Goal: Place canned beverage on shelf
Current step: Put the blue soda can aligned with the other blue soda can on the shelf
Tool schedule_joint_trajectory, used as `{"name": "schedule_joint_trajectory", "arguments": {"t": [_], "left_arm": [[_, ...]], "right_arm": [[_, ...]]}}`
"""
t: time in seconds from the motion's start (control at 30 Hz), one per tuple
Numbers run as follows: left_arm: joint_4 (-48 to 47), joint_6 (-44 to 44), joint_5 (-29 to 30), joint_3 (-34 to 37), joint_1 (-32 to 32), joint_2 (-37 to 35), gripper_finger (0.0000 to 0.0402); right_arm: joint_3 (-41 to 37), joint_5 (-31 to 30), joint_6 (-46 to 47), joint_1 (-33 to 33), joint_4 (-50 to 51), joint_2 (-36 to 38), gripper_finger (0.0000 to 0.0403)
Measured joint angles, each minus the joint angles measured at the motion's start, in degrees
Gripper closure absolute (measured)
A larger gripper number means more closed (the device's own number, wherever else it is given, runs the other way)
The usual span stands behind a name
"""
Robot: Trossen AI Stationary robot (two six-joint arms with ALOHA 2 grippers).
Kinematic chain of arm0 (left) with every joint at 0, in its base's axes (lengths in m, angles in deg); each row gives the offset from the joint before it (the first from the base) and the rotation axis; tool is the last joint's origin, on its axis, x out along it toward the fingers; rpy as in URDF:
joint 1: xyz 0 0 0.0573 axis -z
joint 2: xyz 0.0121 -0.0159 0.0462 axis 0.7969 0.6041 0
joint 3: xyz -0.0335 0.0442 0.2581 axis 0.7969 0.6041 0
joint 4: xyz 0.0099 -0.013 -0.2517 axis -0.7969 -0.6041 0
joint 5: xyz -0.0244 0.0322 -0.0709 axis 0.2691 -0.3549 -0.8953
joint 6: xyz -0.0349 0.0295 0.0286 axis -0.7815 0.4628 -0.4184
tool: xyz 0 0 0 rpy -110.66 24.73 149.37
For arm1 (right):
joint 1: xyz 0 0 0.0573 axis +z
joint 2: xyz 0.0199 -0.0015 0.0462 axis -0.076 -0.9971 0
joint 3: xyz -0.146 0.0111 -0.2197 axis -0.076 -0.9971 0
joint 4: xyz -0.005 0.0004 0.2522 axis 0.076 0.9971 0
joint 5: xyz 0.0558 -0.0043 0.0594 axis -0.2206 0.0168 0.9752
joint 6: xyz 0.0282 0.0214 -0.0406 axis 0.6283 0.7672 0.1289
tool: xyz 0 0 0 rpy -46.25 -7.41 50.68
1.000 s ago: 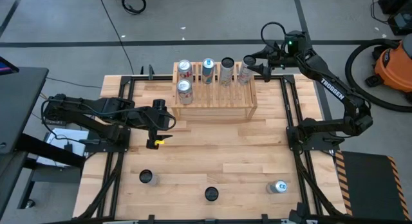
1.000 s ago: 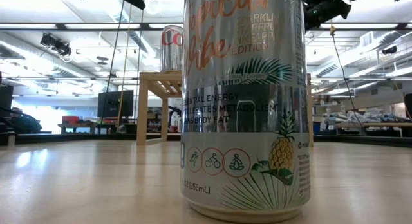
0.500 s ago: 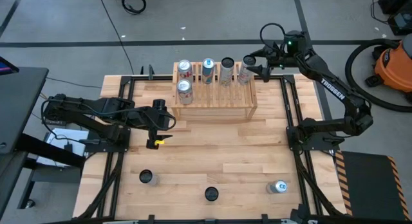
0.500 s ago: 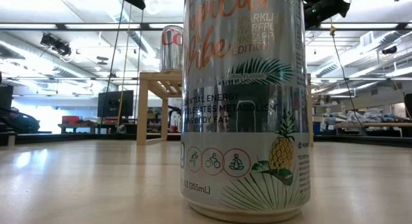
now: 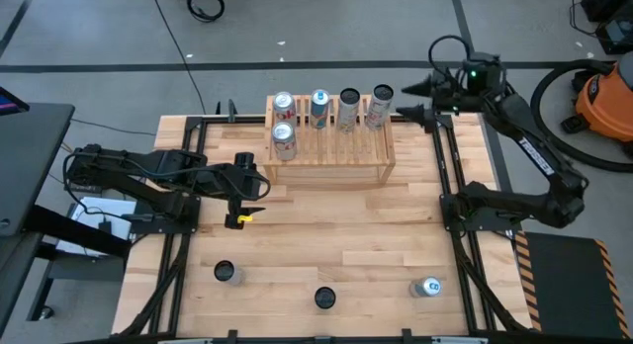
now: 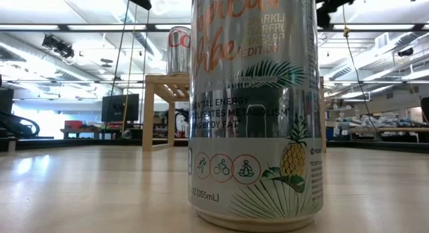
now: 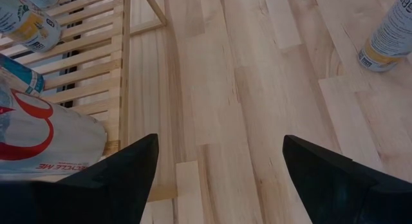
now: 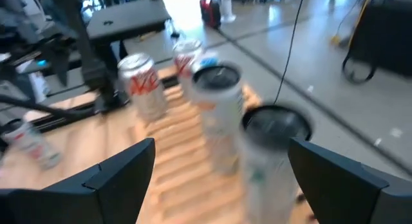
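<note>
On the far half of your table stands the shelf (image 5: 329,136), a light-wood rack with a slatted top. Five cans are upright on it: four in a row along the back edge and a red-and-white can (image 5: 284,137) set forward at the left end. The rightmost can in the row (image 5: 380,106) has a dark top and sits at the shelf's right end.

Your right gripper (image 5: 417,97) hangs just beside that end, apart from the can, with its fingers spread wide and nothing between them; its wrist view looks along the row with that same can (image 8: 271,159) nearest.

Your left gripper (image 5: 259,178) waits well above the table by the shelf's front-left corner, fingers also spread wide and empty, close to the red-and-white can (image 7: 45,134).

Three more cans stand on the near part of the table: a left can (image 5: 226,273), a middle can (image 5: 324,298) and a right can (image 5: 427,287). From the low view, a pineapple-printed can (image 6: 255,106) fills the frame.
</note>
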Motion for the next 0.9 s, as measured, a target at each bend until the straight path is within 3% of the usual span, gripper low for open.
{"name": "schedule_joint_trajectory", "arguments": {"t": [0.23, 0.47, 0.7, 0.9], "left_arm": [[0.0, 0.0, 0.0, 0.0, 0.0, 0.0, 0.0067], [0.0, -1.1, 0.0, 0.0, 0.0, 0.0, 0.0067], [0.0, -1.9, 0.0, 0.0, 0.0, 0.0, 0.0067], [0.0, -2.0, 0.0, 0.0, 0.0, 0.0, 0.0067]], "right_arm": [[0.0, -0.3, 2.5, 4.6, 15.0, 5.2, 0.0039], [0.0, -2.1, 8.1, 13.1, 25.6, 9.3, 0.0045], [0.0, -8.6, 18.7, 24.8, 25.8, 13.0, 0.0057], [0.0, -8.7, 24.4, 33.8, 18.9, 13.2, 0.0057]]}}
